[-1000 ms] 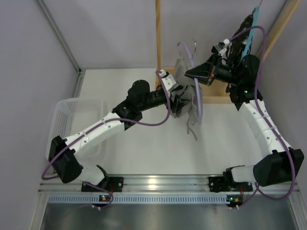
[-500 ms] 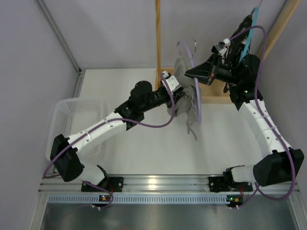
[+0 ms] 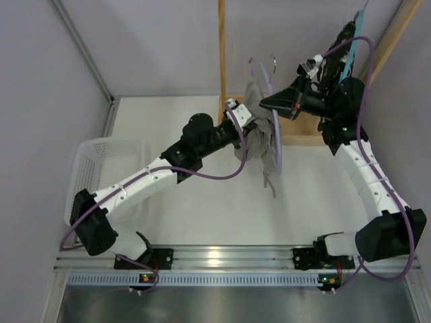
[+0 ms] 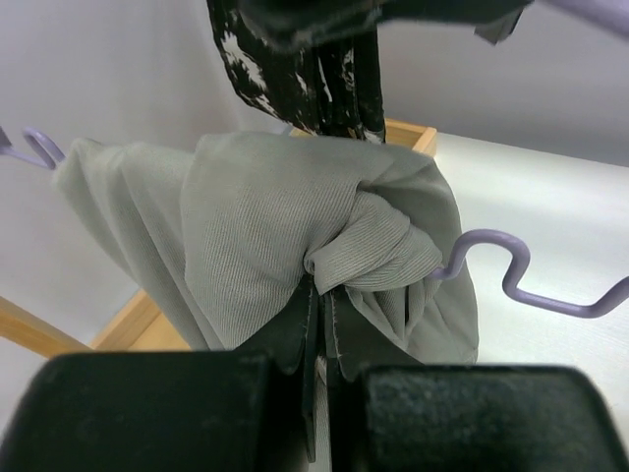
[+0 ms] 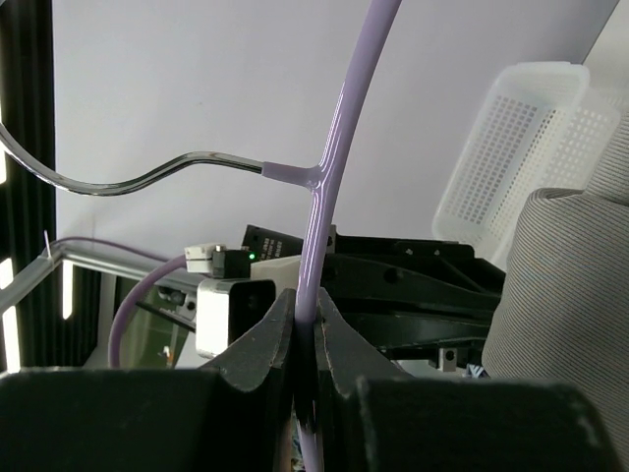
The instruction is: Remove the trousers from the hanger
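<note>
Grey trousers [image 3: 259, 138] [image 4: 295, 216] hang bunched over a lilac plastic hanger [image 3: 275, 114] [image 5: 329, 177] above the table, in front of a wooden frame. My left gripper [image 3: 244, 134] [image 4: 324, 295] is shut on a fold of the trousers, the cloth pinched between its black fingertips. My right gripper [image 3: 269, 105] [image 5: 305, 320] is shut on the hanger's thin lilac bar, holding it in the air. A bent end of the hanger [image 4: 511, 270] pokes out to the right of the cloth. A grey edge of the trousers [image 5: 570, 295] shows at the right of the right wrist view.
A white mesh basket [image 3: 101, 171] [image 5: 521, 147] lies on the table at the left. A wooden frame [image 3: 232, 81] with a tray-like base [image 3: 303, 138] stands at the back. Another dark patterned garment [image 3: 340, 50] hangs at the upper right.
My left gripper has moved right into the trousers and closed on a fold of them. The right gripper has kept hold of the hanger without moving.
</note>
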